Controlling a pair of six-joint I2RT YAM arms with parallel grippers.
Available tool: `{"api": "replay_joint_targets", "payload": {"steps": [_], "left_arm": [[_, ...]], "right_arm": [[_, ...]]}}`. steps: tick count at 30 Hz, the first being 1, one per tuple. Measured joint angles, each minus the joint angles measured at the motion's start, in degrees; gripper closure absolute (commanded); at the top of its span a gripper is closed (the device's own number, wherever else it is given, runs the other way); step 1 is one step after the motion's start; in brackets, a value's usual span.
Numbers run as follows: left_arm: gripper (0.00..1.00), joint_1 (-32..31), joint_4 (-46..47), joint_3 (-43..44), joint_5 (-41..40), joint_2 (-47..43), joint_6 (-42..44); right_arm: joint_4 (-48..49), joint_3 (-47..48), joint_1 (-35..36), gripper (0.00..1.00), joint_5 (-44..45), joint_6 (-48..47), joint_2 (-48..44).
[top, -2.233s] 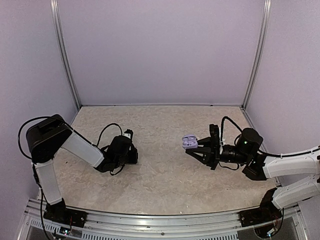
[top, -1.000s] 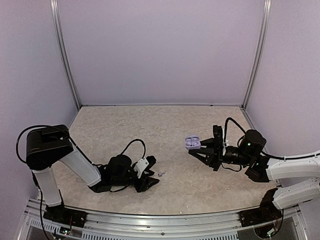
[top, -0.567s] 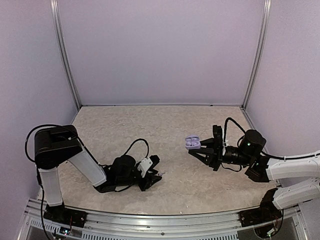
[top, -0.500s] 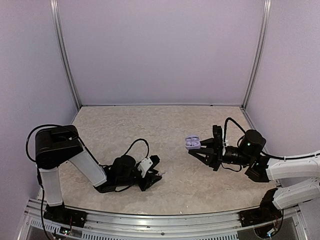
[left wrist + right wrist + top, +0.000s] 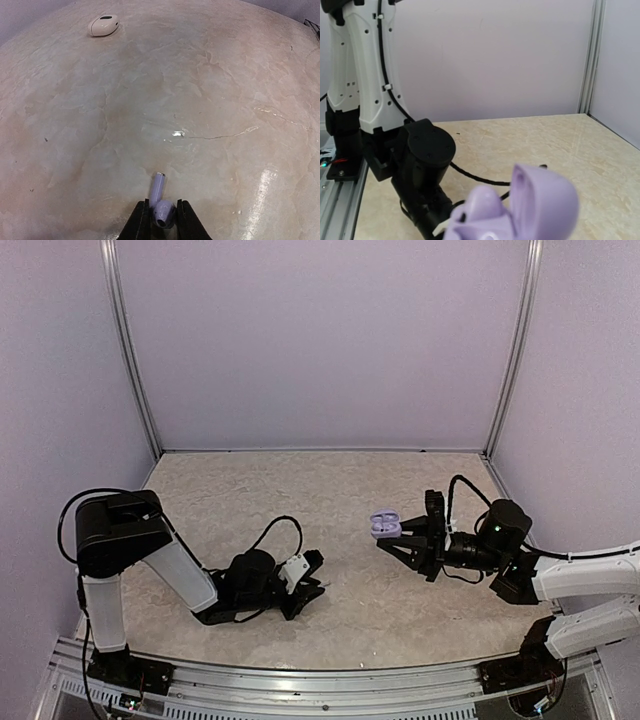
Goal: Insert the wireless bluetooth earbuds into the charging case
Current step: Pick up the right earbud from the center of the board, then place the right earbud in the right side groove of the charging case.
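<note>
A lilac earbud (image 5: 159, 189) lies on the table with its stem pointing away from the camera. My left gripper (image 5: 162, 209) is low on the table, its two black fingers (image 5: 140, 223) pressed against both sides of the bud's head. In the top view this gripper (image 5: 308, 582) is at the front centre-left, and the bud is hidden there. My right gripper (image 5: 395, 535) is shut on a lilac charging case (image 5: 382, 524) with its lid open, held above the table at centre right. The case fills the bottom of the right wrist view (image 5: 530, 207). Another lilac bud sits in the open case.
A white oval case (image 5: 103, 25) lies far off on the table in the left wrist view. The left arm's black wrist (image 5: 427, 150) and cable are in front of the right wrist camera. Walls and metal posts (image 5: 133, 360) enclose the marbled table (image 5: 320, 490).
My left arm swung from the left-middle to the front centre, reached the lilac bud and is closing its fingers on it. The right gripper shifted slightly right, then held still.
</note>
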Motion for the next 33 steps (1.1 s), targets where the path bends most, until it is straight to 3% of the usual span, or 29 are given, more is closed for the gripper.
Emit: {"api": "replay_joint_targets", "payload": {"steps": [10, 17, 26, 33], "left_arm": [[0.86, -0.5, -6.9, 0.1, -0.3, -4.0, 1.5], [0.87, -3.5, -21.0, 0.6, -2.9, -15.8, 3.5], [0.87, -9.7, -42.9, 8.3, -7.8, -34.6, 6.0], [0.86, -13.9, -57.2, 18.0, -8.0, -39.1, 6.0]], "right_arm": [[-0.4, -0.2, 0.0, 0.99, 0.2, -0.4, 0.0], [-1.6, -0.4, 0.0, 1.00, -0.3, -2.4, 0.4], [-3.2, -0.3, 0.1, 1.00, -4.0, -7.1, 2.4], [-7.7, 1.2, 3.1, 1.00, -2.5, -13.7, 4.5]]}}
